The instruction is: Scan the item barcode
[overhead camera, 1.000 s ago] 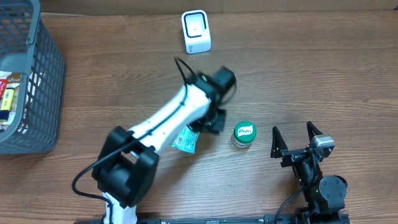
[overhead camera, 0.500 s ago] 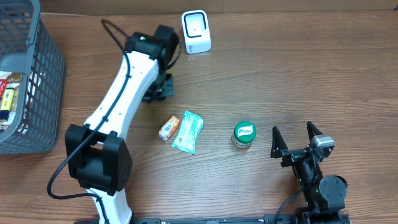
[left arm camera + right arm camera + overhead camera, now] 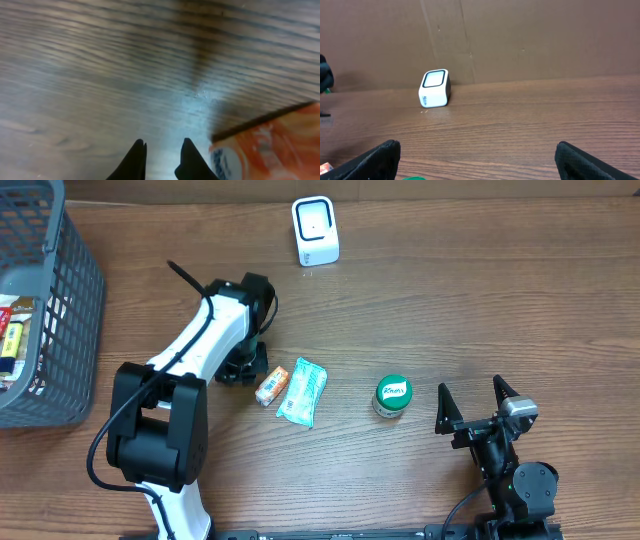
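Three items lie loose: orange packet [image 3: 271,385] just right of the left gripper [image 3: 243,368], jaws pinched together on nothing; teal pouch [image 3: 303,391] just beyond it; green-lidded jar [image 3: 393,396] nearer the right gripper [image 3: 470,392], spread wide, empty. Scanner [image 3: 315,230] well ahead.

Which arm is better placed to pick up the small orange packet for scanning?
Left. The left tool sits right beside the small orange packet, shut with nothing in it. The right tool rests open far from it, beyond the green-lidded jar.
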You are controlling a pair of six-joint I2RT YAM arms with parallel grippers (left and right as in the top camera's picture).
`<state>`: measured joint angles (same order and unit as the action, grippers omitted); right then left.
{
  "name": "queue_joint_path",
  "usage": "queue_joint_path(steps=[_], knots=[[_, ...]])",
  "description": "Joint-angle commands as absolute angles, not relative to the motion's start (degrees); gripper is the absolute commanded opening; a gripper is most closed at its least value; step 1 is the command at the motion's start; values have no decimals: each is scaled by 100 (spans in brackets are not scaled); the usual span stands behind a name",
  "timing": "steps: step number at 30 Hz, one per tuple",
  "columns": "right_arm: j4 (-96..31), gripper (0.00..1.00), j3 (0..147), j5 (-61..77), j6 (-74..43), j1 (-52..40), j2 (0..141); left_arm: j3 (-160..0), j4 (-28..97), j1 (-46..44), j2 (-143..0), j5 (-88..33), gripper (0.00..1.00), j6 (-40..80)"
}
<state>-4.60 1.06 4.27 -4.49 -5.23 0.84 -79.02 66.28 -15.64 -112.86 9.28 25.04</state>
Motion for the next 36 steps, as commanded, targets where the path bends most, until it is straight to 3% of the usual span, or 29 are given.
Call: queue_joint_path(steps=[1, 10, 36], knots=[[-440, 100, 45, 434, -469, -502, 16, -7601, 6287, -1579, -11295, 486, 12, 2224], [-440, 100, 45, 434, -469, -502, 16, -7172, 5485, -1579, -11295, 185, 12, 1938], [-443, 100, 45, 434, -469, -502, 16, -7170, 5520, -1861, -11295, -648, 13, 1669]])
